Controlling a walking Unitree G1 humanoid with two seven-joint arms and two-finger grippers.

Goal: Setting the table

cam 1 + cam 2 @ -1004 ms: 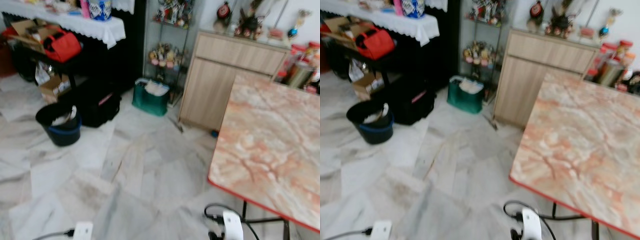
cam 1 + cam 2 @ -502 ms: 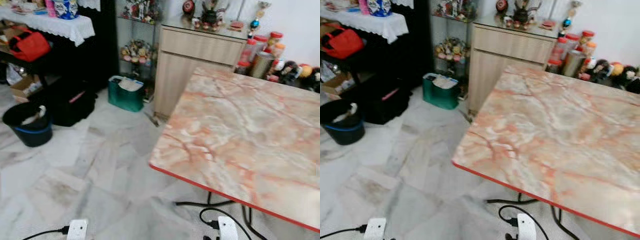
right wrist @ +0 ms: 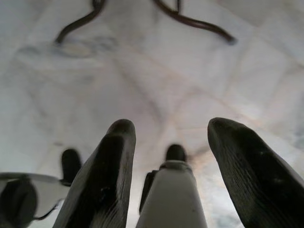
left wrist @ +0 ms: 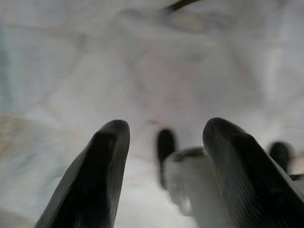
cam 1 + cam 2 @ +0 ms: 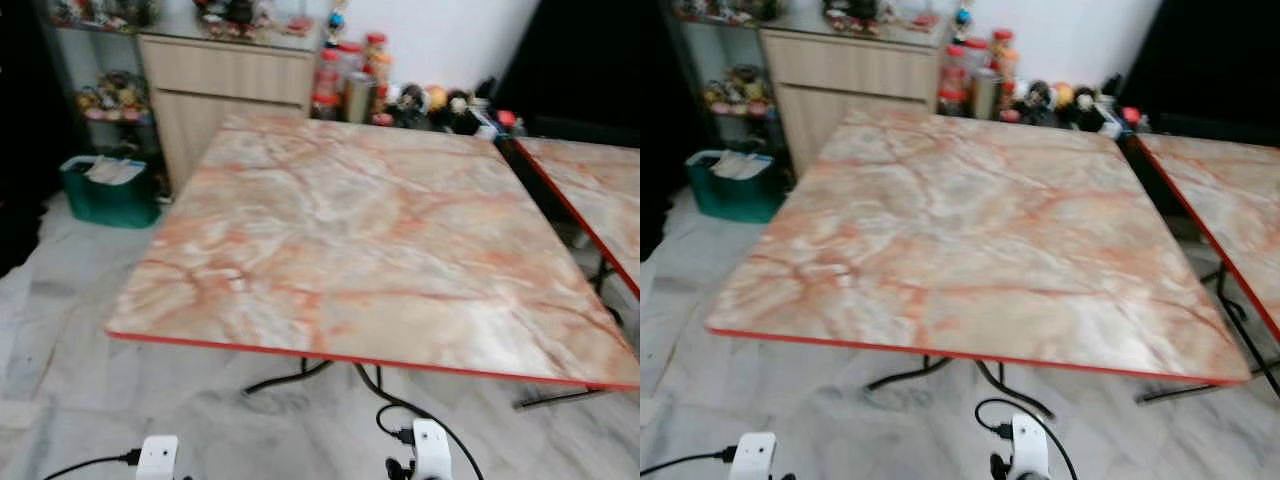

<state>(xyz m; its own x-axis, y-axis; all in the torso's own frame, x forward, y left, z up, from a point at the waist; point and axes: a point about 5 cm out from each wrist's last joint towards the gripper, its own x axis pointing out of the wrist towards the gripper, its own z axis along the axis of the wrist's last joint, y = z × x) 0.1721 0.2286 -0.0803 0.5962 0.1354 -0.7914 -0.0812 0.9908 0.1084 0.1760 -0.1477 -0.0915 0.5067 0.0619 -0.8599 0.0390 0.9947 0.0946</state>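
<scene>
Standing before the robot is a marble-patterned table [image 5: 370, 230] with a red edge, its top bare. Beyond the table's far left corner a wooden cabinet [image 5: 225, 85] is sitting against the wall, and jars and figurines [image 5: 400, 98] are lining the table's far edge. A green basket [image 5: 108, 188] is resting on the floor left of the table. Below its near edge, the left gripper [image 4: 164, 156] and right gripper [image 3: 171, 152] are hanging over the marble floor [image 3: 142, 71], fingers spread apart, gripping nothing.
</scene>
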